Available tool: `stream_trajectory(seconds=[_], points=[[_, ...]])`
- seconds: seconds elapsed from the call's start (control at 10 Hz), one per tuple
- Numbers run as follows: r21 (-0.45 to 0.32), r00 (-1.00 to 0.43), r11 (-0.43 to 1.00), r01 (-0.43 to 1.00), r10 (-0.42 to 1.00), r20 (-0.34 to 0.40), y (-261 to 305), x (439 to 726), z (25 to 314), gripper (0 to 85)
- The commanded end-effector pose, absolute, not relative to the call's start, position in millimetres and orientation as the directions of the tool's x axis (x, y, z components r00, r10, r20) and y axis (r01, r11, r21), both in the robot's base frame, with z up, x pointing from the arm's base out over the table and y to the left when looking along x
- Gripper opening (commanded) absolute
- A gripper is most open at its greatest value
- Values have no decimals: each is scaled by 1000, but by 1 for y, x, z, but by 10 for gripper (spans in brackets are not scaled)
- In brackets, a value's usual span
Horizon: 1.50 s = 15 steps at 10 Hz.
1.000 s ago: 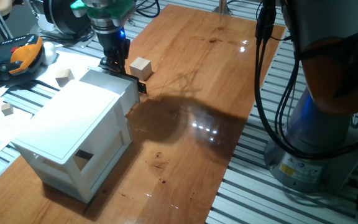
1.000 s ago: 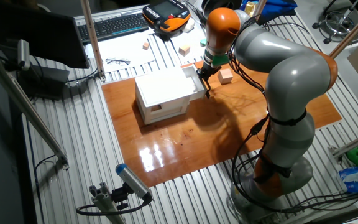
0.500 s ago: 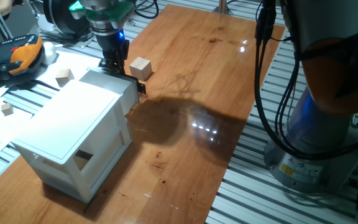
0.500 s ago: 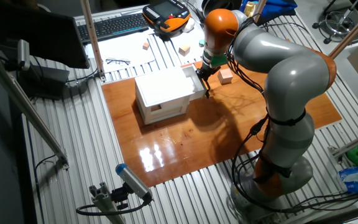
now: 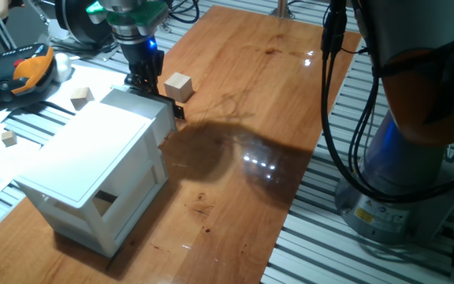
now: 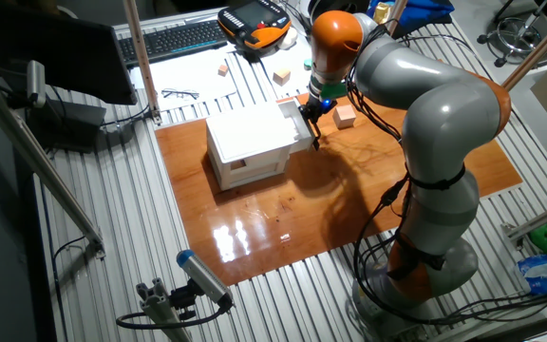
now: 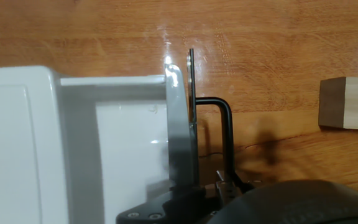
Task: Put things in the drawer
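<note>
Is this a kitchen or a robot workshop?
Most likely a robot lab or workshop: a big grey-and-orange robot arm stands by a wooden tabletop on slotted metal rails, with a black computer keyboard and loose cables behind.

arm (image 6: 444, 104): grey rounded links, orange joint bands | black cables along it | end effector (image 5: 142, 77): black, blue light

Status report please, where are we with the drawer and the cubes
End effector astride the drawer front wall at its handle, grip state unclear. Drawer partly open, no cube seen inside. Nearest wooden cube on the table beside it. Nothing in the way.
</note>
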<state>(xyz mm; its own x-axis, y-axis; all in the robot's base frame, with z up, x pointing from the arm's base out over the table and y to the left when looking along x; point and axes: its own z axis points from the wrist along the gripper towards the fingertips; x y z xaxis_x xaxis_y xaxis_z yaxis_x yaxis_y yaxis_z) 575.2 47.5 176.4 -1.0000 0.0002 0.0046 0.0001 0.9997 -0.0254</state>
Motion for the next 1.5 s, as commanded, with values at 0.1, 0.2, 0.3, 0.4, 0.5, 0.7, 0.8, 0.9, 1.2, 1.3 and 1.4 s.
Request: stream_trajectory(seconds=[0.1, 0.2, 0.3, 0.4, 0.5, 0.7, 0.8, 0.9, 1.2, 1.3, 1.4], points=[[-27, -1000, 1000, -14, -14, 11, 48, 575, 176, 0], [-20, -1000, 999, -27, -26, 11, 48, 575, 176, 0], [-17, -999, 999, -40, -40, 8, 48, 575, 176, 0], [-10, -999, 999, -48, -48, 6, 48, 575, 176, 0], [-7, -999, 999, -48, -48, 6, 48, 575, 176, 0], [-18, -999, 999, -45, -45, 7, 48, 575, 176, 0], [-17, -999, 999, -36, -36, 8, 48, 575, 177, 0], [-21, -1000, 999, -30, -29, 11, 50, 573, 179, 0], [-35, -1000, 999, -22, -22, -1, 52, 573, 177, 0], [-37, -1000, 999, -24, -24, -3, 49, 575, 176, 0], [-41, -1000, 999, -23, -24, -1, 46, 576, 177, 0]])
